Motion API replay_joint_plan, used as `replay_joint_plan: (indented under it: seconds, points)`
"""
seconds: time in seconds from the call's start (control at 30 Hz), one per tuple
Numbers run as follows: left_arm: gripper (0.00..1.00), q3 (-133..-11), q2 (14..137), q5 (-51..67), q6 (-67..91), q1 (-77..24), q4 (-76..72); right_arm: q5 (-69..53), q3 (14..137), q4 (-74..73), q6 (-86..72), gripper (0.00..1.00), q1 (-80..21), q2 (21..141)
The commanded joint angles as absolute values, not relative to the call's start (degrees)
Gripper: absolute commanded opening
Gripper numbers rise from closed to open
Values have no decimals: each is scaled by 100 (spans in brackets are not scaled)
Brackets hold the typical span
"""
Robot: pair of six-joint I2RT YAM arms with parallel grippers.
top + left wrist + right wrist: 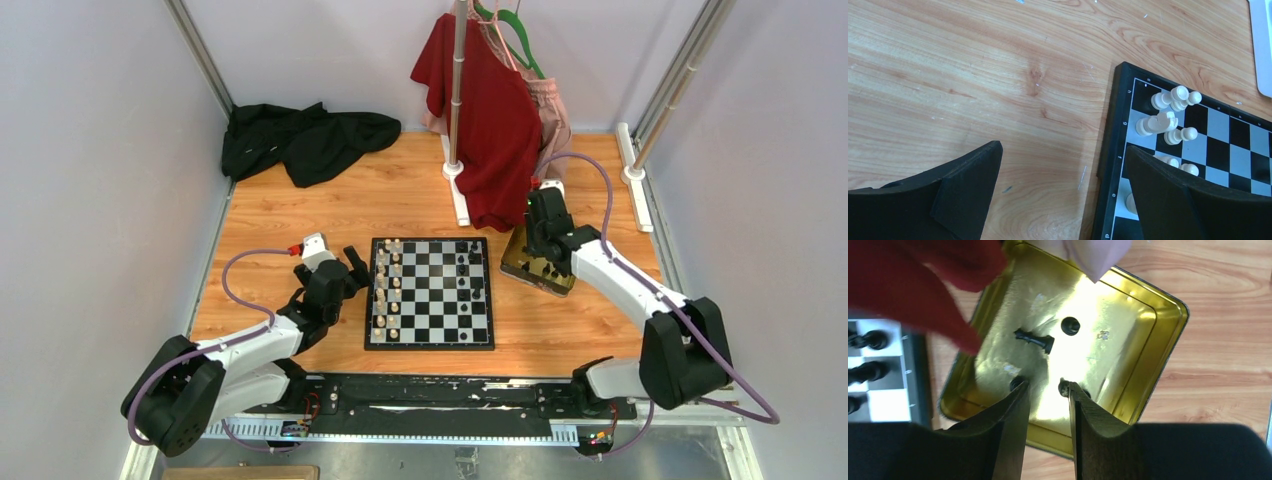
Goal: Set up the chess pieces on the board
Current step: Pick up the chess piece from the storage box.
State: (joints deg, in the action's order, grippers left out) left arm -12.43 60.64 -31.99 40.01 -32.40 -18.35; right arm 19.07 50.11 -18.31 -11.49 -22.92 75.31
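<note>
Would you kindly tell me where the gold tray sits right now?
In the top view, the gold tray lies just right of the chessboard, directly beneath the right gripper.

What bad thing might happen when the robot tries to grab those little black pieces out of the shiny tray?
1. The black pieces in the tray are tiny, and one lies on its side; the right gripper might pinch badly and flick one away.
2. The red shirt hangs right over the tray, so it might snag the arm.
3. The open left gripper sits close to the white pieces and might bump them over.
</note>
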Motion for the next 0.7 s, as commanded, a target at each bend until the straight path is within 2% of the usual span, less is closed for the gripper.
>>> replay_joint_plan:
  seconds: [0.0,0.1,0.2,0.67]
  points:
    - [100,-1262,6100,-3246,3982,-3286,-2013,1746,4942,-1635,-1286,39,-1897,7801]
    - [100,-1270,6105,-3254,3956,-3285,-2013,1657,5022,-1516,-1297,40,-1731,8032]
    - [100,-1278,6111,-3256,3944,-3286,-2013,1558,5127,-1459,-1296,45,-1610,8286]
    - [100,-1340,6356,-3317,3933,-3283,-2030,1275,5382,-967,-1274,43,-1242,9001]
